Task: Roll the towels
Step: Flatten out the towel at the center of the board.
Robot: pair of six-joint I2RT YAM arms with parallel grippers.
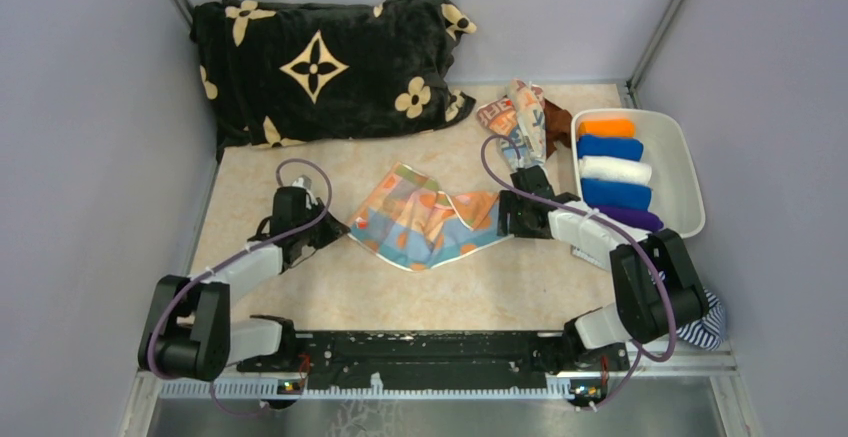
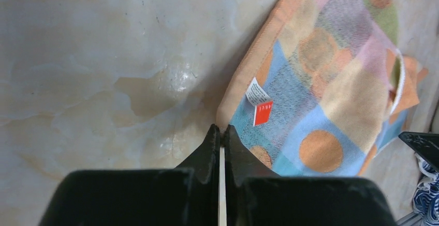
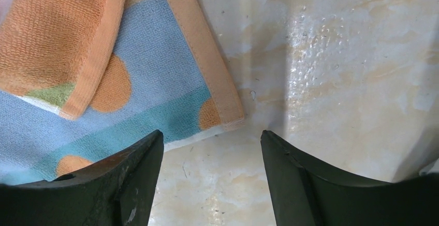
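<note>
The orange-peach printed towel (image 1: 420,222) lies spread on the marble table, its right part folded over. My left gripper (image 1: 328,229) is shut at the towel's left corner (image 2: 225,122), the tips (image 2: 221,129) pinching the peach hem; a red tag (image 2: 262,113) lies just beyond. My right gripper (image 1: 503,213) stands open and empty at the right corner (image 3: 225,115), which lies just ahead of the tips (image 3: 212,135). A pale printed towel with red marks (image 1: 517,117) and a brown towel (image 1: 557,117) are heaped at the back.
A white tray (image 1: 690,172) at the right holds several plain rolls (image 1: 612,169). The black flowered blanket (image 1: 320,62) fills the back left. A navy-striped cloth (image 1: 710,325) hangs by the right arm's base. Grey walls close in both sides.
</note>
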